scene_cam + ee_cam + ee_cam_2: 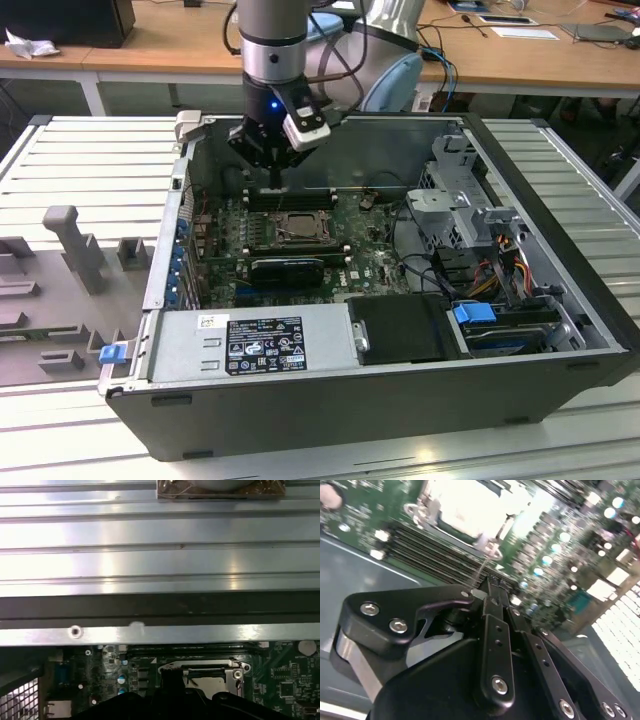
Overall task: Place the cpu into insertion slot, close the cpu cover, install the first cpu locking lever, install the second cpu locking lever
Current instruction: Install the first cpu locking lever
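Exterior view: pincer hangs just over the socket, at the socket edge nearest the memory slots, inside the open PC case on the ribbed counter. cpu sits in the socket, and the cpu cover looks flat over it. Second wrist view: pincer fingers are together. A thin locking lever runs from the socket up to the tips; can't tell if it's actually nipped.

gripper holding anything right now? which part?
Can't tell: the gripper has its jaws together, near the free end of a thin locking lever by the CPU socket, but whether the lever is actually nipped isn't clear.
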Robot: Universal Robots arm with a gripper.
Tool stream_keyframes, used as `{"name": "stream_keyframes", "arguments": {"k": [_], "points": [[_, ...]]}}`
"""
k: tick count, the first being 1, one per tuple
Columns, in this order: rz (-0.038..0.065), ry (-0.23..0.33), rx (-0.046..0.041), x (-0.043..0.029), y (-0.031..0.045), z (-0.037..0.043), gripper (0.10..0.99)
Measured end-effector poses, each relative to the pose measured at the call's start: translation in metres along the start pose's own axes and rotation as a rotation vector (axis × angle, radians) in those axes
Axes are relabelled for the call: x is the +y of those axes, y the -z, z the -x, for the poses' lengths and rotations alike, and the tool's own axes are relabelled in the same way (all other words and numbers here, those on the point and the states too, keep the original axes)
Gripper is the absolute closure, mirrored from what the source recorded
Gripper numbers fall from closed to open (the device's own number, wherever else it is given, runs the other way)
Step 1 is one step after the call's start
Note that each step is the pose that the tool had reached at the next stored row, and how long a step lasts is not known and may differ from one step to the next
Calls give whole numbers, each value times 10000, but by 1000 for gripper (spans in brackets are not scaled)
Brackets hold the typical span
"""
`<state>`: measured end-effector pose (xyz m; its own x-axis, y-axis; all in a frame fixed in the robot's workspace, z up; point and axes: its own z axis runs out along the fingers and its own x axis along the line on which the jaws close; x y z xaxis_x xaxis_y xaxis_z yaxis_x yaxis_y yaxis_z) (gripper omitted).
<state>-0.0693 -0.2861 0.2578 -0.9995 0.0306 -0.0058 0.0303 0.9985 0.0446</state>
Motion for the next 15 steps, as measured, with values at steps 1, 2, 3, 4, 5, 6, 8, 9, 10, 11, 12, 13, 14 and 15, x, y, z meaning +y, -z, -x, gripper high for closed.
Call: {"name": "stream_keyframes", "arguments": {"k": [1,2,3,4,5,6,8,9,10,11,12,13,14,15], "points": [[-1,-1,1,1,-6,54,980],[2,0,0,2,-11,66,980],[2,0,0,1,-16,70,980],[22,0,-21,-3,-20,69,980],[199,3,-55,-6,-24,70,980],[283,15,-74,-6,-27,70,980],[288,192,-70,-7,-48,73,980],[289,431,-57,-7,-63,77,980],[289,508,-52,-8,-69,79,980],[289,529,-50,-8,-72,79,980],[288,530,-49,-8,-73,79,980],[289,534,-49,-8,-76,83,980],[290,532,-50,-8,-80,85,980],[289,531,-49,-8,-82,86,980]]}}
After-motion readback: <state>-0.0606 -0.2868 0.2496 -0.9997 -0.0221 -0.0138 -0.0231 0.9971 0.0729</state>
